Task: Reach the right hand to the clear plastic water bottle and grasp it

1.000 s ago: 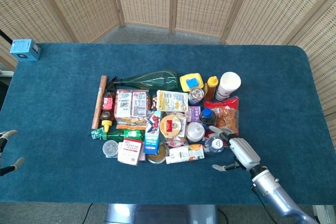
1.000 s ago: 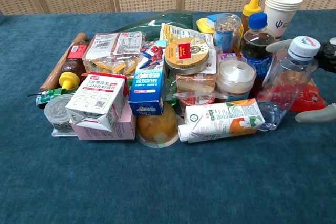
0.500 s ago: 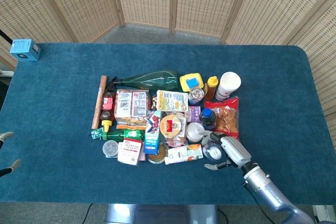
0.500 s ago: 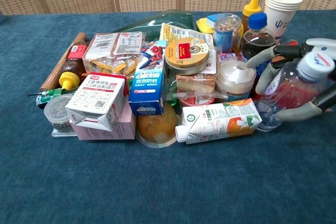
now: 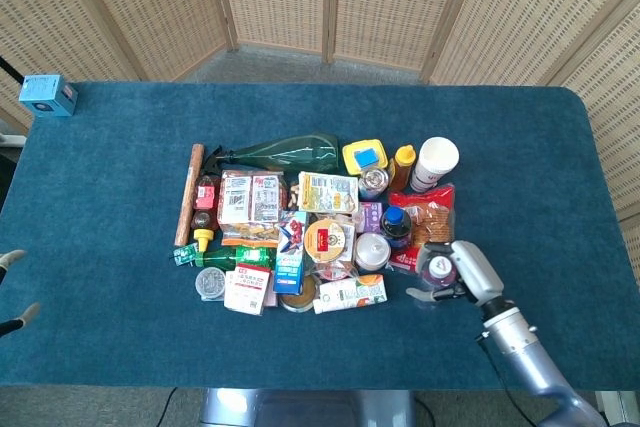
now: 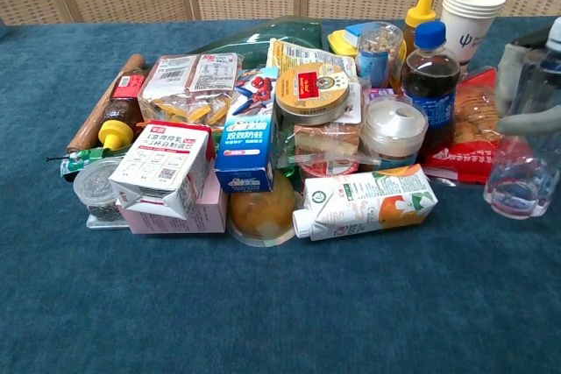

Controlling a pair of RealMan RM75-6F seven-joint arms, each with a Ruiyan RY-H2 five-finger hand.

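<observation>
Since right hand (image 5: pixel 468 272) wraps fingers round clear water bottle (image 6: pixel 526 142) at right edge of pile, upright off table — grab looks done. Left hand (image 5: pixel 14 292) empty, fingers apart.

Open blue tabletop (image 5: pixel 560 177) is seen to the right of the grocery pile, and a wide bare strip runs along the near edge (image 6: pixel 263 321). The right side of the pile is walled by the stack of paper cups (image 6: pixel 471 15), the dark soda bottle (image 6: pixel 429 85) and the red cracker packet (image 6: pixel 473 124). Just beyond the packet, the water bottle (image 6: pixel 526 146) is held by the right hand (image 5: pixel 470 272), apart from the juice carton (image 6: pixel 368 203). The left side (image 5: pixel 90 247) is also bare.
</observation>
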